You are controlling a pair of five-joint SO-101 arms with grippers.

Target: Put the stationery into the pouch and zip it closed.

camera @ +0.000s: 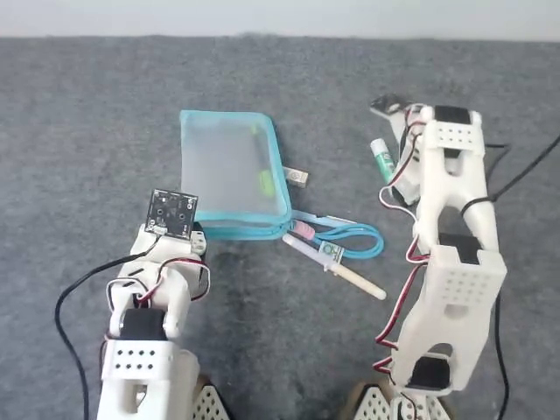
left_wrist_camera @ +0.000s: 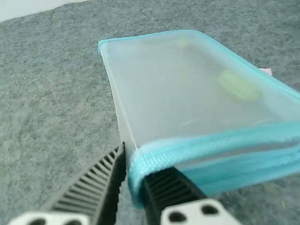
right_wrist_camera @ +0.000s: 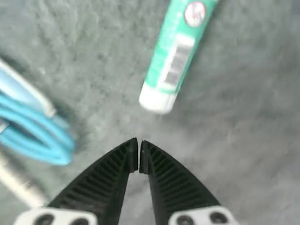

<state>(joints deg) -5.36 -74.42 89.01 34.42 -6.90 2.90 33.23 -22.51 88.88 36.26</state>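
I've the left gripper (left_wrist_camera: 133, 164) clamped on the pouch (camera: 232, 171) corner, right gripper (right_wrist_camera: 139, 143) pinched together, empty; glue stick (camera: 382, 160) and pen (camera: 332, 258) lie beside the pouch, unpacked

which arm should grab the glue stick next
Right. The right pincer hangs shut just short of the glue stick with nothing between them, while the left pincer is clamped on the pouch at its zipper corner, probably steadying it.
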